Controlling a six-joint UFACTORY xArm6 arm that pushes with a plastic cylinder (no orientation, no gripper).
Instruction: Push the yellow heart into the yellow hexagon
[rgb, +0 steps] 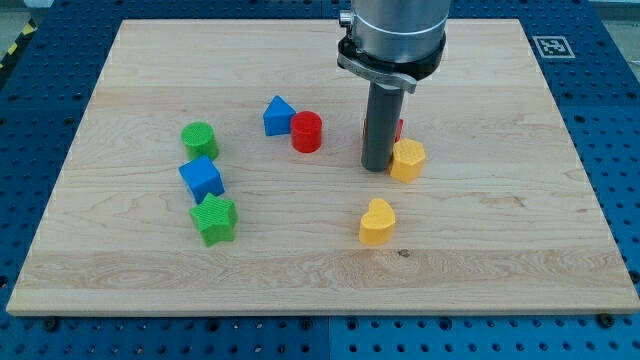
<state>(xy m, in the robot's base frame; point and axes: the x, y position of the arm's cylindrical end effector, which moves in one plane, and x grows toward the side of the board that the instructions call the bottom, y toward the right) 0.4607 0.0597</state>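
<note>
Tip (377, 168) beside yellow hexagon (408, 160) — yellow heart (377, 222) apart, below.

Yellow blocks: two are seen, a yellow heart (377, 222) and a yellow hexagon (408, 160).
Blue blocks: two are seen, a blue triangle-like block (278, 116) and a blue cube (201, 179).
Green blocks: two are seen, a green cylinder (199, 139) and a green star (214, 219).
Red blocks: two are counted, a red cylinder (307, 132) and a red block (398, 129) mostly hidden behind the rod, its shape not made out.
All blocks: eight are counted.
Desk (500, 220): one is seen.
Rod: one is seen, with one tip (376, 167).
</note>
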